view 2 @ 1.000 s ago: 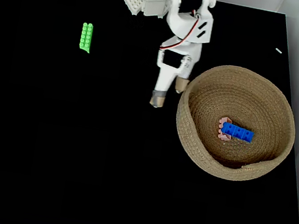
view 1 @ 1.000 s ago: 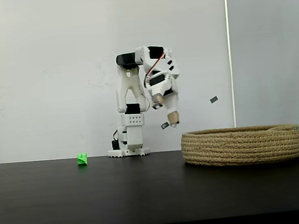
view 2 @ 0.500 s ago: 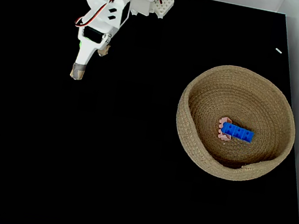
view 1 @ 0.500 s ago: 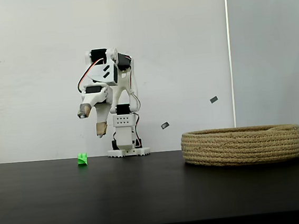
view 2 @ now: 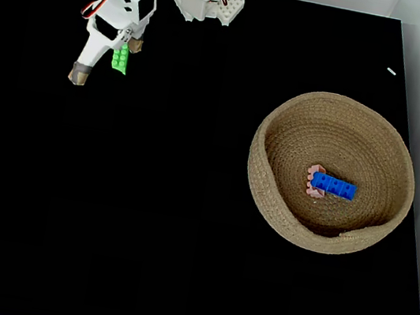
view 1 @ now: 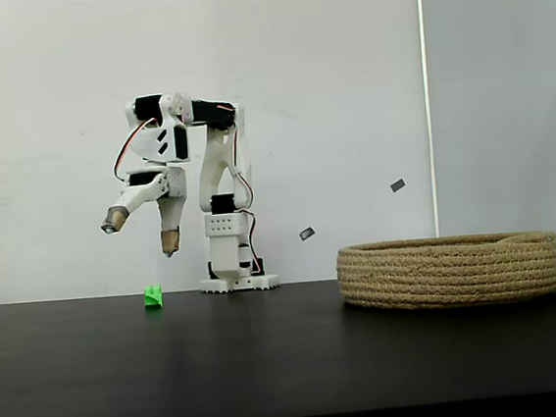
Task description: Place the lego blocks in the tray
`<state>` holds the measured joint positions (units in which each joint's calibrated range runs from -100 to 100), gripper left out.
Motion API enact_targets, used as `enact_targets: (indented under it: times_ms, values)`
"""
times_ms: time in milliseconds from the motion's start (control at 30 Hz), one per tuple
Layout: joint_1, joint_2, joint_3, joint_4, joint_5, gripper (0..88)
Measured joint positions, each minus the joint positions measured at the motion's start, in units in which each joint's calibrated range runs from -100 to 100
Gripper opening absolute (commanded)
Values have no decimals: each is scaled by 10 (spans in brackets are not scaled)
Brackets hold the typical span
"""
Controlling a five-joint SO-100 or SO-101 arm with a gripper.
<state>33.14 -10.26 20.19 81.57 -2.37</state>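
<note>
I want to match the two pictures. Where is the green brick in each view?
Side-on fixed view: the green brick sits on the black table, left of the arm's base, below the open gripper.
Top-down fixed view: the brick lies upper left, partly under the gripper.
Shared landmark: the rope basket at right.

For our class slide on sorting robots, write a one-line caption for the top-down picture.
Open gripper poised above the green brick; blue brick and pink brick already in the basket.
</note>
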Motion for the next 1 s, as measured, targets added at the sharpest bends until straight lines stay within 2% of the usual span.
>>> enact_targets:
  times_ms: [133,233,467,733,833,1000]
  values:
    - [15,0,38,2,-83,566]
    - [37,0,87,-4,-119,563]
    - [103,-25,236,-130,-134,561]
    - [114,-56,287,-155,-134,515]
    - [106,-73,302,-155,-134,365]
    - [101,-88,338,-189,-134,2]
